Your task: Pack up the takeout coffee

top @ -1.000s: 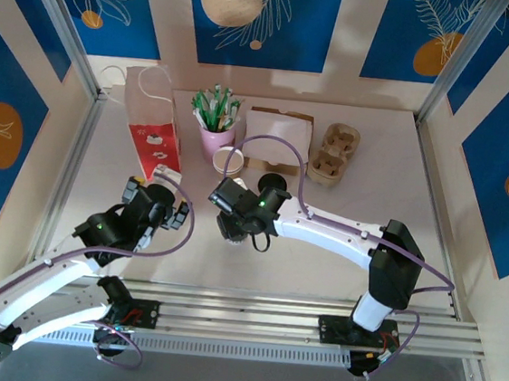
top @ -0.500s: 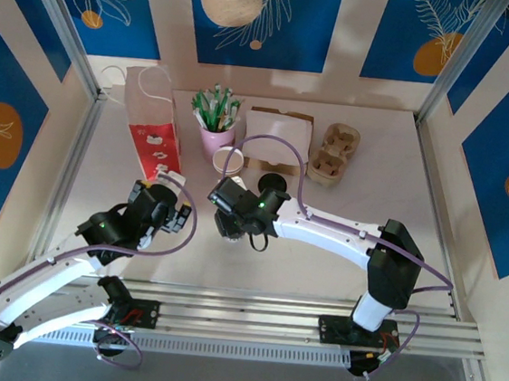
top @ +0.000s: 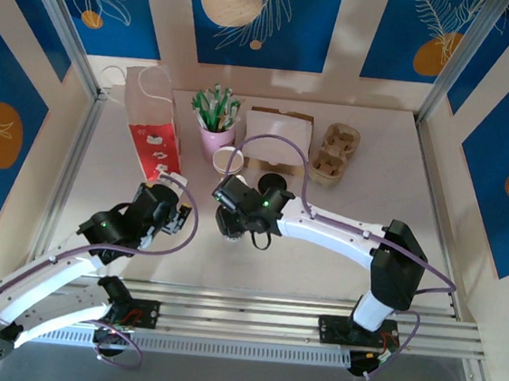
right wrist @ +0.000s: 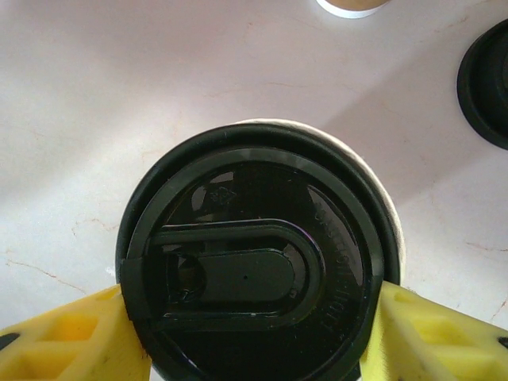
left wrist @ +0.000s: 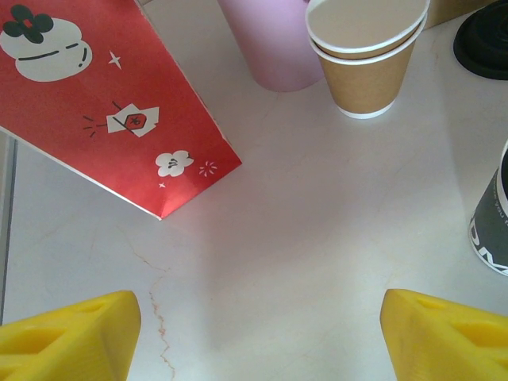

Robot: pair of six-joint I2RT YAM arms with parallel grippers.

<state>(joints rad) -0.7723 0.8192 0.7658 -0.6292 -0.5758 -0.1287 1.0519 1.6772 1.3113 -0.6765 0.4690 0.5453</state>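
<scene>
The takeout coffee stands on the table with its round black lid facing the right wrist camera. My right gripper is shut on it, one yellow finger at the lid's left and the other at its right. From above, the right gripper covers the cup at the middle of the table. My left gripper hovers to its left, just in front of the red paper bag. The left gripper is open, with only bare table between its yellow fingers.
A pink cup of green-white sticks, stacked lidless tan cups, a loose black lid, a flat white-and-brown box and a cardboard cup carrier line the back. Metal frame posts stand at both sides.
My left gripper has edged right toward the coffee and its jaws have narrowed somewhat. The right gripper keeps its hold on the cup and has barely moved.
</scene>
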